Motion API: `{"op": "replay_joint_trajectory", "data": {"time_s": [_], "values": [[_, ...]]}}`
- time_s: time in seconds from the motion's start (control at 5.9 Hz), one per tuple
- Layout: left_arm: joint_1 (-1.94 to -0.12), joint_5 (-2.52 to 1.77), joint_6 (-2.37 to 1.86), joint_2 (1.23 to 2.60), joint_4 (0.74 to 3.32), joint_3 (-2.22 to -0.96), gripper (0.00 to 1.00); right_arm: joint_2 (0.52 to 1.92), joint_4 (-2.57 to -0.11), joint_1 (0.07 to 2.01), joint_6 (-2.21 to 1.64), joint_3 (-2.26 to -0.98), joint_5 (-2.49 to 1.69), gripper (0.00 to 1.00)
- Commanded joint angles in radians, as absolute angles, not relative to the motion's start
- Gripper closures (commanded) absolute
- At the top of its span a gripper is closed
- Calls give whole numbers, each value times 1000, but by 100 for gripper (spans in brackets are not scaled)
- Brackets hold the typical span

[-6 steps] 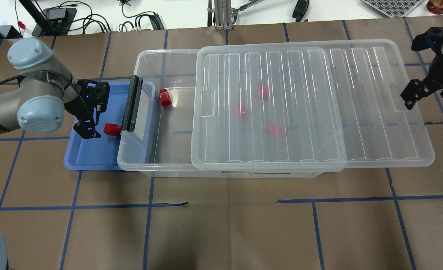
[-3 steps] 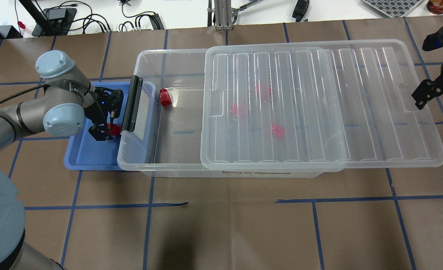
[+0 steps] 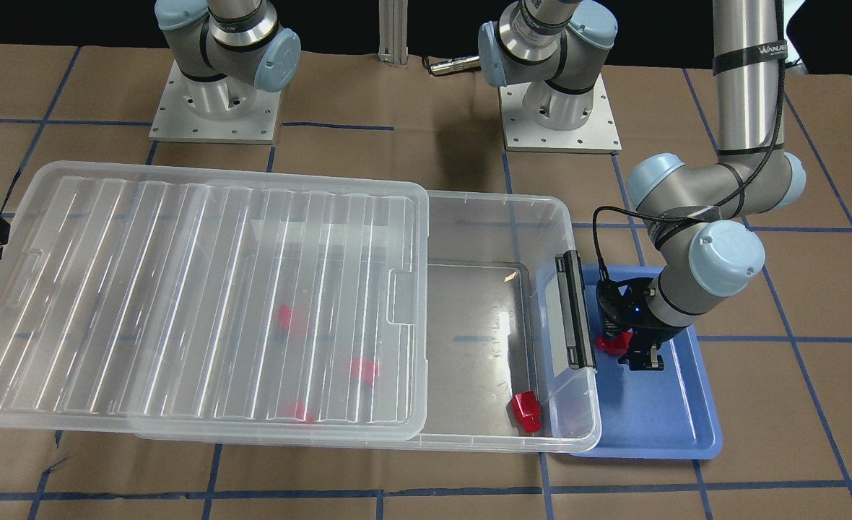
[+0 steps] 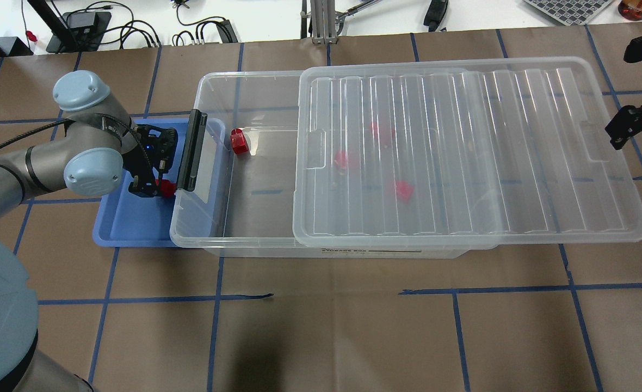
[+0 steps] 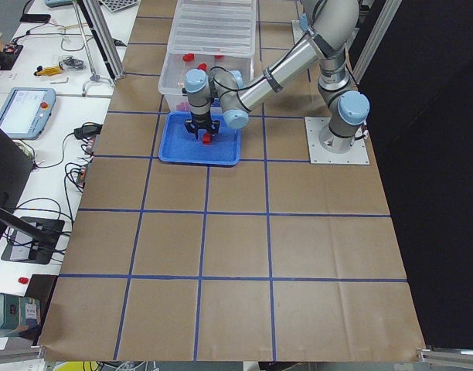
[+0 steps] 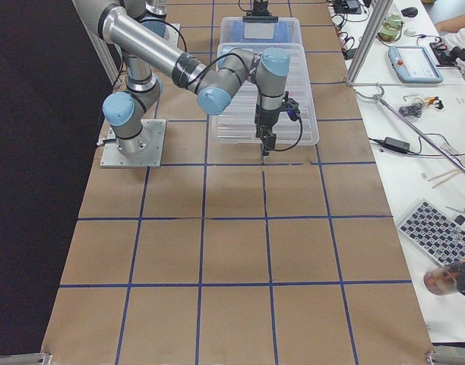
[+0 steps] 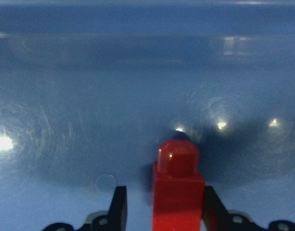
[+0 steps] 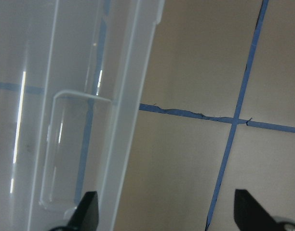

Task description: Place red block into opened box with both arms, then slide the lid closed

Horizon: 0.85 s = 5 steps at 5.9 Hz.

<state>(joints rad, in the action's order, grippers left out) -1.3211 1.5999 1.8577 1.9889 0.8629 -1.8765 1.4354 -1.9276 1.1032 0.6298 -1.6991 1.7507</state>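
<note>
A red block (image 7: 179,192) lies on its side in the blue tray (image 4: 130,228), nub pointing toward the clear box. My left gripper (image 4: 155,188) is open and low around it: one finger touches the block, the other stands off by a small gap. The clear box (image 4: 212,79) is open at its left end, where another red block (image 4: 239,141) lies. Three more show blurred under the ribbed lid (image 4: 462,152), which overhangs the box's right end. My right gripper (image 4: 623,128) is open and empty, just off the lid's right short edge.
The box's black bar latch (image 4: 190,149) hangs over the tray right beside my left gripper. Both arm bases (image 3: 216,108) are bolted behind the box. Cables and equipment (image 4: 201,27) lie beyond the far table edge.
The lid slid to the right, uncovering more of the box. My left gripper moved right and dropped around the tray's red block. My right gripper drew back to the right.
</note>
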Motion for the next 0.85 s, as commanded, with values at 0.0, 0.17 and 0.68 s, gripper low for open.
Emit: {"op": "replay_joint_trajectory", "data": {"time_s": [0.0, 0.17, 0.68], "values": [[-1321, 1601, 1855, 1996, 864, -1875, 93, 1474, -1843, 1152, 528, -1616, 1741, 0], [-1322, 1600, 1850, 1971, 873, -1870, 98, 1512, -1804, 1225, 417, -1606, 1741, 0], [-1328, 1586, 1789, 1730, 1244, -1772, 98, 1546, -1528, 1370, 66, -1475, 1627, 0]]}}
